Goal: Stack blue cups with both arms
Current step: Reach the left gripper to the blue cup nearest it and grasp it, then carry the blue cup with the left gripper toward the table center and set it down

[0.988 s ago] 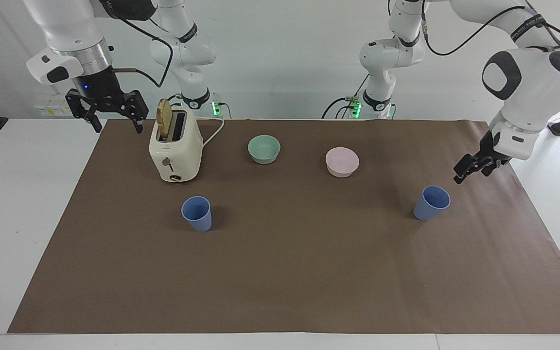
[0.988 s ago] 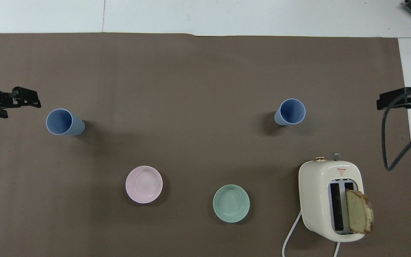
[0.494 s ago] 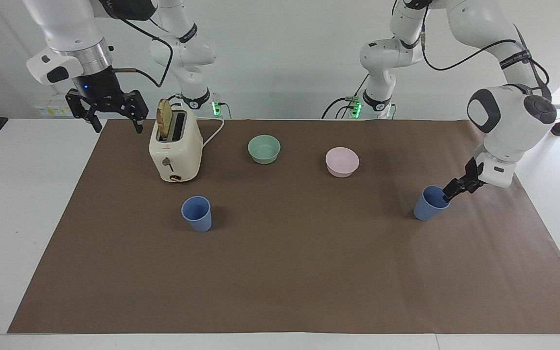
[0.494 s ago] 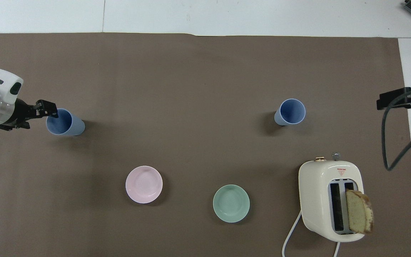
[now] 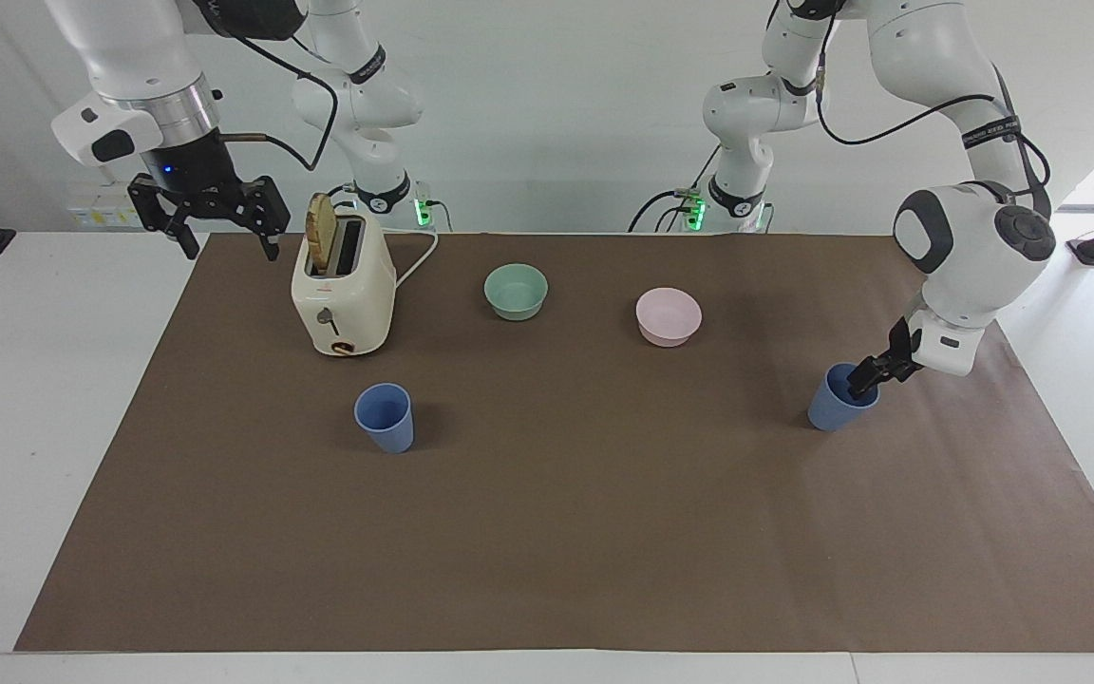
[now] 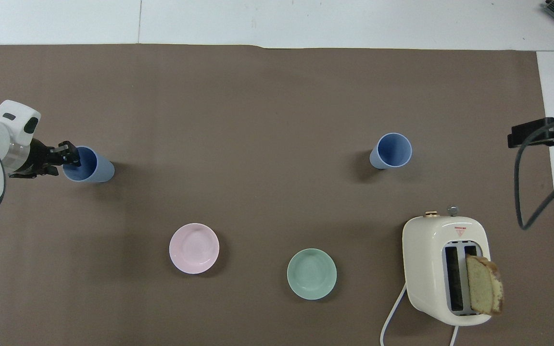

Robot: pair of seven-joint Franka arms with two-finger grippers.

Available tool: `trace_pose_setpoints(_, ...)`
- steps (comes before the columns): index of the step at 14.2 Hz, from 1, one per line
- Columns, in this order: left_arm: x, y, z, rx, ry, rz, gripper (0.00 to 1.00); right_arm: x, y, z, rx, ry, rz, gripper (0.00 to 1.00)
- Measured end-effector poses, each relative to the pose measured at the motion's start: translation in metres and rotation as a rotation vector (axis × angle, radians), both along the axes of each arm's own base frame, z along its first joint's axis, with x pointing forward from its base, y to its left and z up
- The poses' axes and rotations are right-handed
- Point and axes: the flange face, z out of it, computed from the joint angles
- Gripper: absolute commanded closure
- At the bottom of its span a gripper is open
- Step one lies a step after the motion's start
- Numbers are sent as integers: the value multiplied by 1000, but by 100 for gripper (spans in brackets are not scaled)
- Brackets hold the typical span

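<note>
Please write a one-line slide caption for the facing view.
Left gripper at the rim of one blue cup; right gripper open above the table edge.

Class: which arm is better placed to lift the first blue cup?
Left. The left gripper is already at the rim of the blue cup at its end; the right gripper waits high beside the toaster.

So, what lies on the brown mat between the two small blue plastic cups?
Nothing: the overhead view shows only bare brown mat between the two blue cups. The bowls sit nearer the robots.
</note>
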Motion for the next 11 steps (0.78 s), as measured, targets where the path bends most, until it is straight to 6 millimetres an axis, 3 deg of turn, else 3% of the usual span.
trace_pose_setpoints(3,2,-2,3,0,-12,-3,100,0,0,0,0,0,0,0)
trace_pose_setpoints(5,9,-8,17,-6,-41,-10,100,0,0,0,0,0,0,0)
trace_pose_setpoints(8,19,-32,62,-12,-57,-37,100,0,0,0,0,0,0,0)
trace_pose_setpoints(11,21,-84,119,-27,-73,7,100,0,0,0,0,0,0,0)
